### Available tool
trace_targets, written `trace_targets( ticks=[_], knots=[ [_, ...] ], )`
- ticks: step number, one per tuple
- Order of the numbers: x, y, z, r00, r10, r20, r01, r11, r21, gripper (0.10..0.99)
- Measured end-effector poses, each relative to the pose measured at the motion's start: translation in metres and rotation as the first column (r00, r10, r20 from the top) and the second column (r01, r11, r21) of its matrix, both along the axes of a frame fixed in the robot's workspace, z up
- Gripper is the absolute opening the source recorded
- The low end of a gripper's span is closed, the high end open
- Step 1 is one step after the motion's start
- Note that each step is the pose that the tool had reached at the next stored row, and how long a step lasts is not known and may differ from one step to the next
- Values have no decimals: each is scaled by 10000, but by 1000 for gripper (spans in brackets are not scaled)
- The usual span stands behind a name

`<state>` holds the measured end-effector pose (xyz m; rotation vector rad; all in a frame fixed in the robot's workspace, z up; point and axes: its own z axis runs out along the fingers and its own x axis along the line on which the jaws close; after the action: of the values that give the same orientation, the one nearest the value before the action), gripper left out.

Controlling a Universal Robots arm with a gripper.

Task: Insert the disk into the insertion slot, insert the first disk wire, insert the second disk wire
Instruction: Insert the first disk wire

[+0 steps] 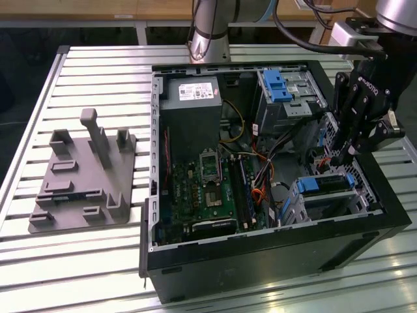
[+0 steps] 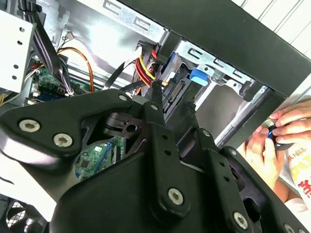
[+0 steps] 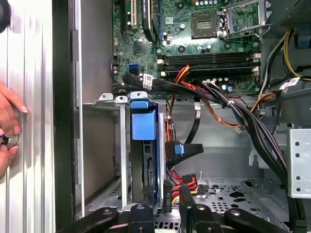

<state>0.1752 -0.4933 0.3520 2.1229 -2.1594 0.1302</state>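
Hovering pincer point(image 2: 173, 95) just above disk point(image 3: 144, 127) seated in insertion slot point(image 3: 122, 155)

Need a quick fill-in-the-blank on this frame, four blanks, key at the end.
The disk sits in the insertion slot; its carrier is ____.
The grey fixture lies on the table at the exterior view's ____ of the computer case.
The gripper hangs at the exterior view's ____ side of the case.
In the first wrist view, a person's ____ shows beside the case's black wall.
Missing: blue; left; right; hand.
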Motion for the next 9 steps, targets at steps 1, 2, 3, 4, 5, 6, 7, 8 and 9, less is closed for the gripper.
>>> trace_targets(
  ticks=[1,2,3,4,5,6,7,8,9],
  knots=[
    [2,0,-6,10000,0,0,0,10000,1,349],
    [5,1,-12,10000,0,0,0,10000,0,349],
    [8,0,-18,10000,0,0,0,10000,0,349],
    [10,0,-23,10000,0,0,0,10000,-1,349],
    [12,0,-29,10000,-1,0,1,10000,-1,349],
    [14,0,-35,10000,0,0,0,10000,3,349],
    [14,0,-41,10000,-2,0,2,10000,11,349],
    [15,-1,-44,10000,-1,0,1,10000,22,349],
    [15,-3,-48,10000,-1,0,1,10000,34,349]
  ],
)
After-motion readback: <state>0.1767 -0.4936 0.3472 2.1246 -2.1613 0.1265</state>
